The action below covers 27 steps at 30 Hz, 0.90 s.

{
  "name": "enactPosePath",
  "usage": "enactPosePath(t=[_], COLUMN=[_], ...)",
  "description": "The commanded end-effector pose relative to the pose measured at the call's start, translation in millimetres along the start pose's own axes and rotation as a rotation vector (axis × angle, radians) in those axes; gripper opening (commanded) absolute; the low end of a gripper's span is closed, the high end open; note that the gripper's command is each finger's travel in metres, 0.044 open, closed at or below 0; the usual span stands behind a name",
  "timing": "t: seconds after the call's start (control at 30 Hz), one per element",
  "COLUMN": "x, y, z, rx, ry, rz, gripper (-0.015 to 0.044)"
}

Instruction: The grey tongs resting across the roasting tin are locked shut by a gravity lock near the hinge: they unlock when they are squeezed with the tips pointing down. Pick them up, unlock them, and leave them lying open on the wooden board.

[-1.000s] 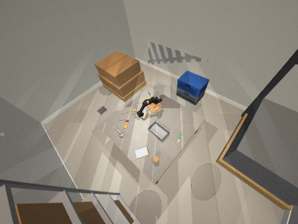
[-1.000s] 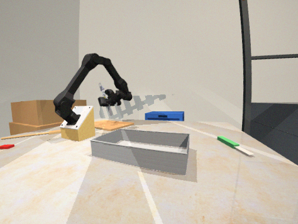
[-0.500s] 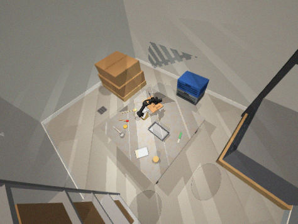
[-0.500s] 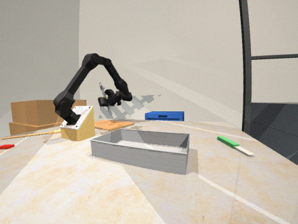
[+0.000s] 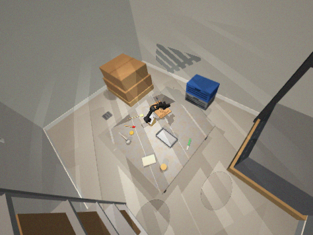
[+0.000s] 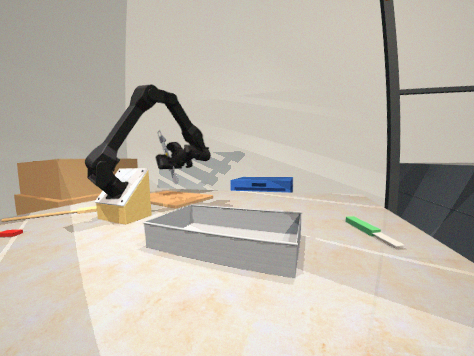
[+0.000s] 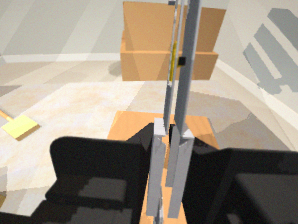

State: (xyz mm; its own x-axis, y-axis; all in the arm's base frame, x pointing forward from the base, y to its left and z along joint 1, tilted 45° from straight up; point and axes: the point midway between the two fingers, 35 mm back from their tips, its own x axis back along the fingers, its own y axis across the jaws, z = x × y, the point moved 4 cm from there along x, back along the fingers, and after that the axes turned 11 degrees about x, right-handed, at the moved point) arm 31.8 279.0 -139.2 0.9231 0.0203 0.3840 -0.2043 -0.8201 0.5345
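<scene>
The grey tongs [image 6: 162, 142] [image 7: 186, 85] are in the air, standing steeply with a slight lean in the exterior view. A small yellow part shows on their upper half. In the wrist view their two long arms run close together, nearly parallel, up out of the frame. My gripper [image 6: 167, 160] [image 7: 161, 128] is shut on them, roughly at mid-length, well above the table. The wooden board [image 5: 164, 114] [image 6: 187, 199] [image 7: 129, 121] lies beneath and behind the gripper. The roasting tin [image 6: 225, 248] stands nearer the exterior camera, with no tongs across it. Whether the lock is released cannot be told.
The arm's yellow base block [image 6: 131, 210] stands beside the board. A green-handled tool [image 5: 189, 142] [image 6: 362, 225] lies to the right of the tin. A yellow-headed tool [image 7: 20, 127], a red-ended tool [image 5: 133, 127] and a pale block [image 5: 148, 160] also lie on the table. Cardboard boxes [image 5: 123, 72] stand behind.
</scene>
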Motion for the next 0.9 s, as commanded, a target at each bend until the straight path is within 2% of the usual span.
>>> enactPosePath(t=[0.0, 0.27, 0.87], x=[0, -4, -36], y=[0, -1, -11], z=[-1, -3, -39], rx=[0.003, -0.006, -0.031], ry=[-0.012, 0.048, 0.747], rz=[0.004, -0.028, -0.232], gripper=[-0.0150, -0.0150, -0.0150])
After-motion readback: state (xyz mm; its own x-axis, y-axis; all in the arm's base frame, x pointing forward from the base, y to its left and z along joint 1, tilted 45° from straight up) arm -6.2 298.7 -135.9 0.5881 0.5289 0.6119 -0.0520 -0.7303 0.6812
